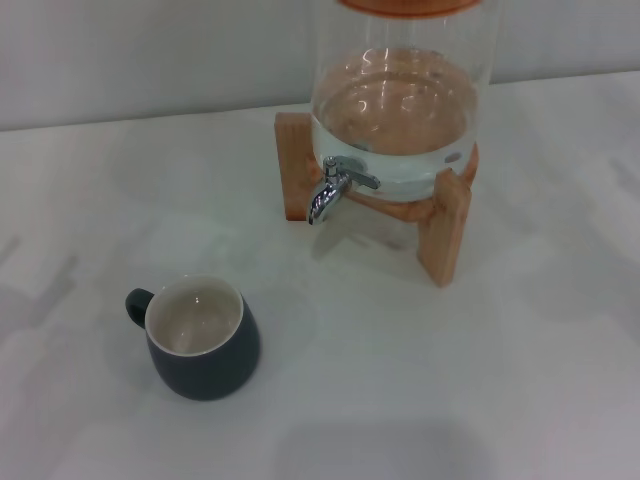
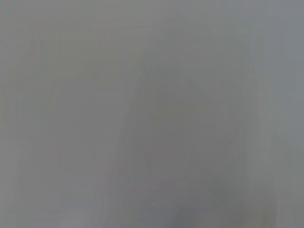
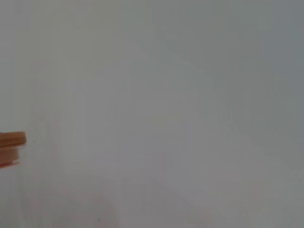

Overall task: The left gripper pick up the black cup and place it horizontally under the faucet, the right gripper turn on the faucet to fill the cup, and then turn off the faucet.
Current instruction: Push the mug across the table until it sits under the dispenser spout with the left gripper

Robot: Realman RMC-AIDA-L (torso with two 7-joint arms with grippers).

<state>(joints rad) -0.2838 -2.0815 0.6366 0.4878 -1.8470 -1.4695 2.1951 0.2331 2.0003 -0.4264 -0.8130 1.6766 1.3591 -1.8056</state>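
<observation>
The black cup [image 1: 202, 338] stands upright in the lower left of the head frame, its cream inside open to the camera and its small handle pointing to the upper left. It sits on the pale surface [image 1: 480, 380], well apart from the faucet [image 1: 335, 187], which hangs at upper centre from the glass water jar [image 1: 400, 100] on its wooden stand [image 1: 445, 230]. The spout curves down over bare surface, with nothing beneath it. The jar holds water.

Neither the left pincer nor the right pincer shows in any view, so I cannot tell how their fingers stand. The left wrist view is a blank grey; the right wrist view shows only a wooden edge [image 3: 12, 142] at its left side.

By my judgement the task sits at its very first step: the cup is not yet picked up. The next move calls for the left pincer to come down over the cup and take it by the rim or handle
</observation>
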